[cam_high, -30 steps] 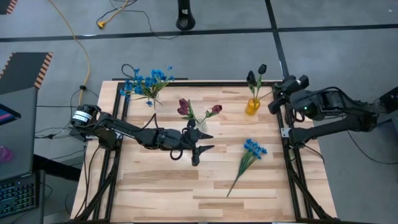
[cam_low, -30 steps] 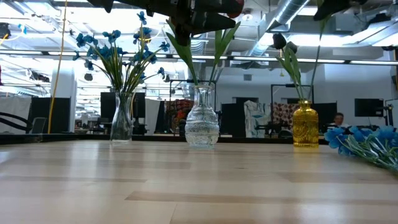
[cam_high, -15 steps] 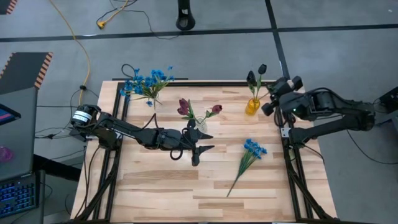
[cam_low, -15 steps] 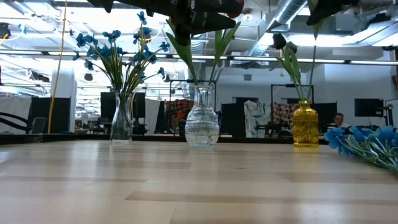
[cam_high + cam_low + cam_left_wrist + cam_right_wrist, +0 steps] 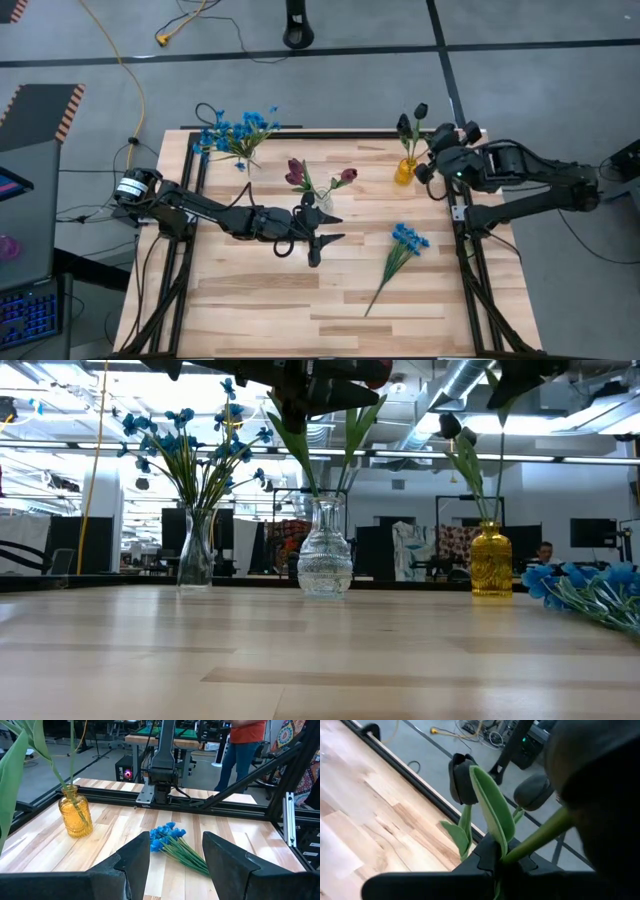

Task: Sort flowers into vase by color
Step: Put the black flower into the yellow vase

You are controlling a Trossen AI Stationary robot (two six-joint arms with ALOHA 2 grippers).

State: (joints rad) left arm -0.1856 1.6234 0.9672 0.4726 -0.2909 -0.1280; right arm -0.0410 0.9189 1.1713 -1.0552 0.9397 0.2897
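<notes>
My right gripper [image 5: 438, 150] is above the table's far right corner, beside the yellow vase [image 5: 404, 171], shut on a near-black bud sprig [image 5: 461, 779]. Another near-black sprig [image 5: 452, 428] stands in that vase [image 5: 491, 560]. My left gripper [image 5: 320, 232] hovers open at mid-table, next to the clear vase [image 5: 318, 196] that holds dark red rosebuds [image 5: 296, 173]. One blue sprig [image 5: 400, 250] lies flat on the table to the right, and shows ahead of my open left fingers [image 5: 134, 861]. Other blue blooms [image 5: 235, 130] stand in a glass vase [image 5: 194, 555] at the far left. My right gripper pinches the green stem [image 5: 540, 836] of the near-black sprig between its two fingers, below the leaf and bud. Its stem [image 5: 500, 450] runs down below the gripper into the yellow vase's neck.
A black frame rail [image 5: 330, 136] runs round the table's edges. The three vases stand in a row along the far side. Bare wood [image 5: 250, 300] lies across the near half. A person [image 5: 246, 740] stands in the room beyond the table.
My right gripper has moved the near-black sprig slightly toward the table's left, beside the yellow vase. The stem's top has shifted with it, closer to over the vase. The left arm has kept still.
</notes>
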